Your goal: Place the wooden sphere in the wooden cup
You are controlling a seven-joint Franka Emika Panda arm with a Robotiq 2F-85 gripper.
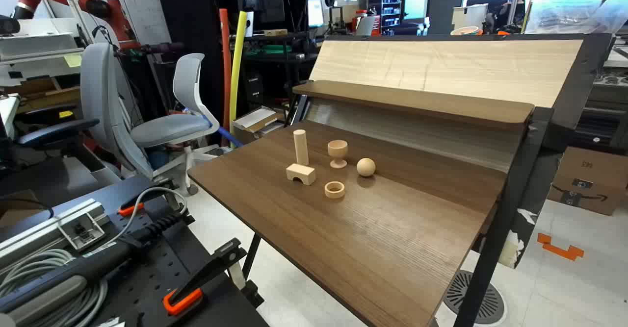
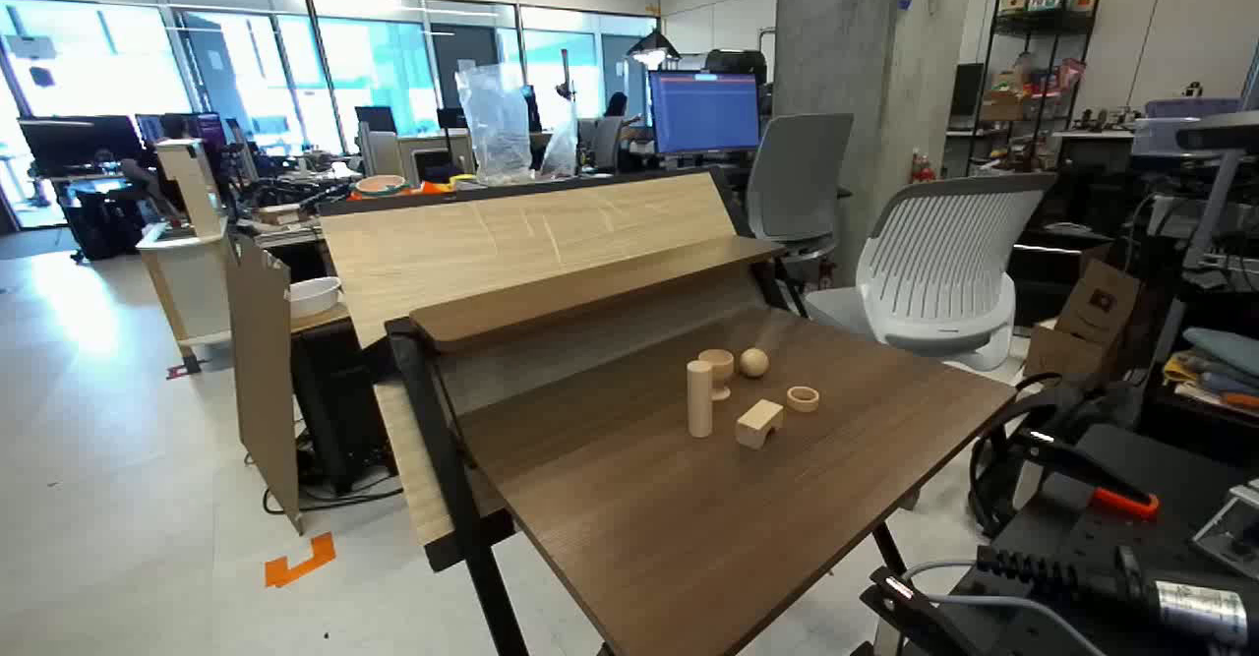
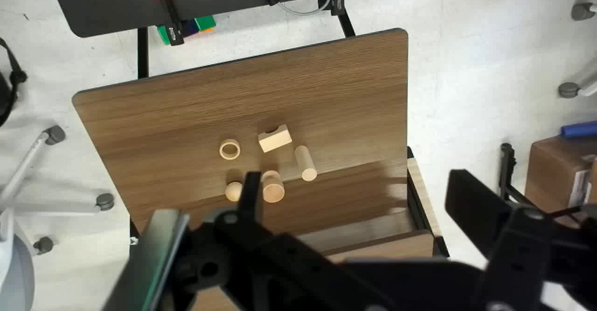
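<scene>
The wooden sphere (image 1: 366, 167), a plain light-tan ball, rests on the brown desk beside the wooden cup. It shows too in an exterior view (image 2: 754, 363) and in the wrist view (image 3: 233, 191). The wooden cup (image 1: 338, 154) is a small goblet on a stem, standing upright with its hollow top up. It shows too in an exterior view (image 2: 719, 373) and in the wrist view (image 3: 273, 190). My gripper (image 3: 357, 175) is open and empty, high above the desk, with its fingers wide apart. The left finger is near the cup only in the picture. Neither exterior view shows the gripper.
A wooden ring (image 1: 334, 189), an arched block (image 1: 300, 174) and a tall cylinder (image 1: 301, 147) stand near the cup on the desk (image 1: 392, 248). A raised shelf (image 1: 417, 102) overhangs the desk's back. A black robot table (image 1: 162, 258) stands across a gap.
</scene>
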